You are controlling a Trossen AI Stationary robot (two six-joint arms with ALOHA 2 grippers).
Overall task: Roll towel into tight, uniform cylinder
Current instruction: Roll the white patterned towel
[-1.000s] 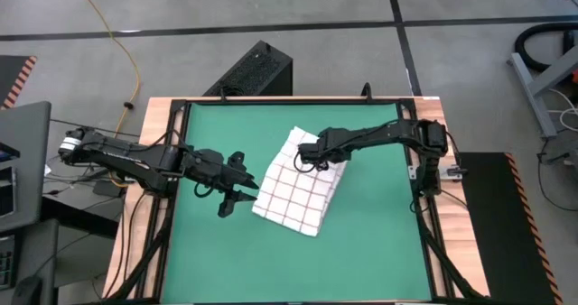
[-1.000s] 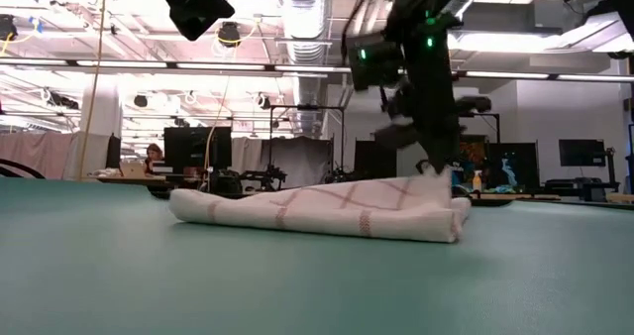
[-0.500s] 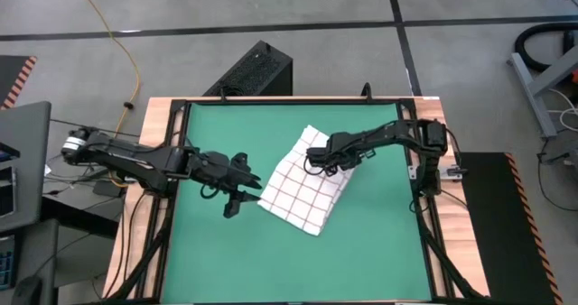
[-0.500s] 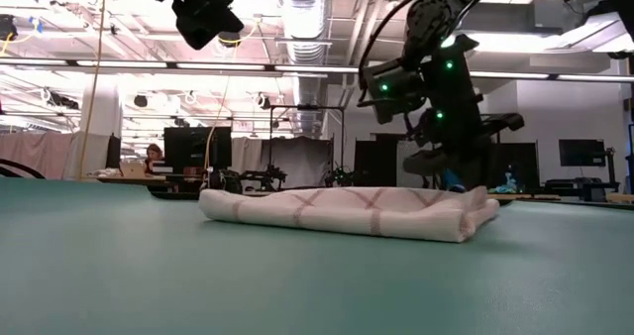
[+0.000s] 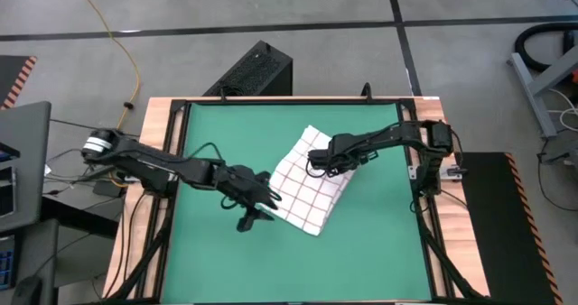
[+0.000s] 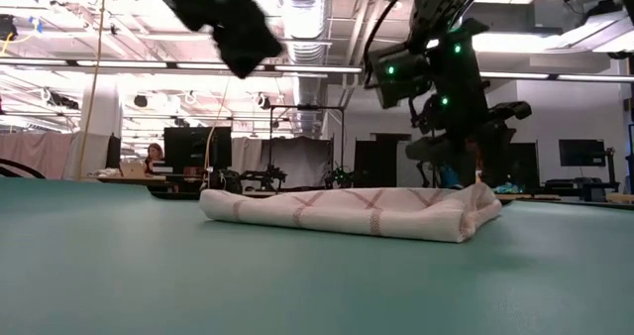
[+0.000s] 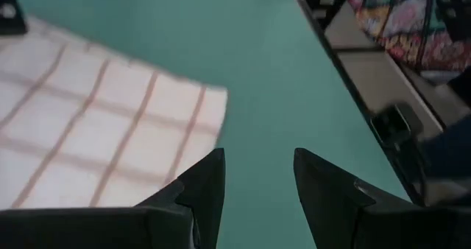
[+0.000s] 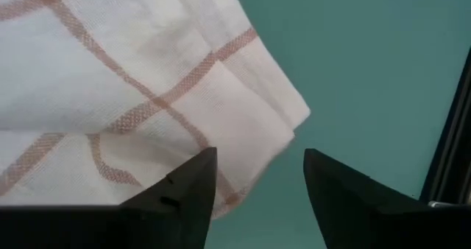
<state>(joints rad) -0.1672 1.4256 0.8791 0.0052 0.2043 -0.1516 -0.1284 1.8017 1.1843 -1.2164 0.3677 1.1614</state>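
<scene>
The towel [image 5: 305, 186], white with red-brown grid lines, lies folded in several layers on the green mat [image 5: 361, 242], a little right of the middle, resting flat on its underside [image 6: 347, 212]. My right gripper [image 5: 316, 164] hangs open just above the towel's far right end, and the folded corner [image 8: 246, 131] shows beyond its fingers. My left gripper [image 5: 260, 207] is open over the mat at the towel's near left edge. A towel corner [image 7: 210, 102] lies ahead of its fingers.
A black frame [image 5: 417, 188] borders the mat on the wooden table. A black box [image 5: 257, 70] stands beyond the far edge. Bare mat lies toward the near edge and on the left [image 5: 208, 260].
My right gripper has opened and let go of the towel's right end, after drawing it a little toward the right edge, and has come down slightly. That raised end has dropped flat. My left gripper has moved right and toward the near edge, up to the towel.
</scene>
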